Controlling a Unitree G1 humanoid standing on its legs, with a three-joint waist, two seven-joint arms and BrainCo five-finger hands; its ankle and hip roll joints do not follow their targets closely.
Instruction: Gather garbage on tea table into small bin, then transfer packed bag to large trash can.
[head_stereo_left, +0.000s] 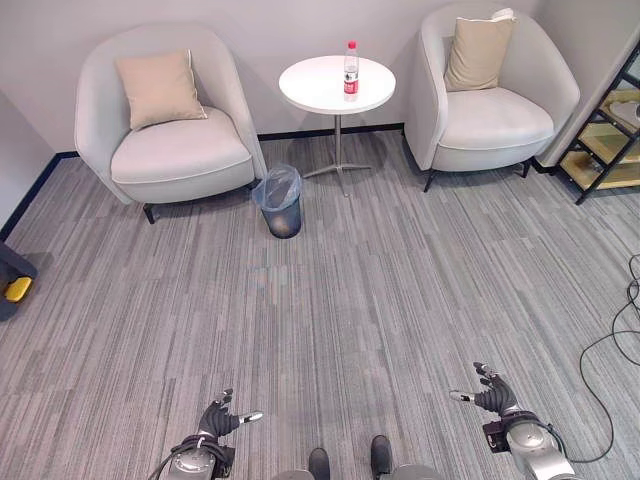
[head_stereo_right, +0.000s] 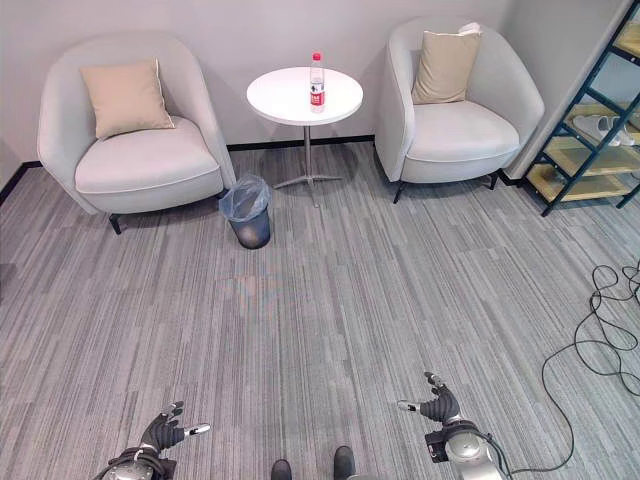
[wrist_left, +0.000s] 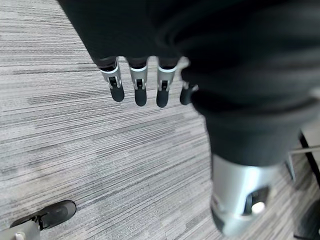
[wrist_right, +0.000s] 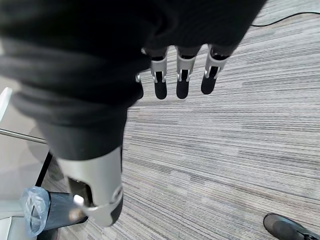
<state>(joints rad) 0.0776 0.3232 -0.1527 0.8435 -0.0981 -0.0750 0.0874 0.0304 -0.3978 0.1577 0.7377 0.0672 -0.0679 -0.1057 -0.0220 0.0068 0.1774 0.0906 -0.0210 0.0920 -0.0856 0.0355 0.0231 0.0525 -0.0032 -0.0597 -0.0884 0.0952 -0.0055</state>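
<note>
A clear plastic bottle with a red label (head_stereo_left: 351, 70) stands upright on the round white tea table (head_stereo_left: 318, 92) at the far middle. A small dark bin lined with a clear bag (head_stereo_left: 281, 200) sits on the carpet left of the table's stem; it also appears as the bin (wrist_right: 42, 210) in the right wrist view. My left hand (head_stereo_left: 217, 419) hangs low at the bottom left, fingers (wrist_left: 139, 86) relaxed and empty. My right hand (head_stereo_left: 493, 394) hangs low at the bottom right, fingers (wrist_right: 182, 80) straight and empty. Both are far from the table.
Two light grey armchairs flank the table: the left armchair (head_stereo_left: 175, 150) and the right armchair (head_stereo_left: 495, 115), each with a beige cushion. A black-framed shelf with shoes (head_stereo_right: 590, 140) stands at the right. A wide stretch of grey carpet (head_stereo_left: 330, 300) lies between me and the table.
</note>
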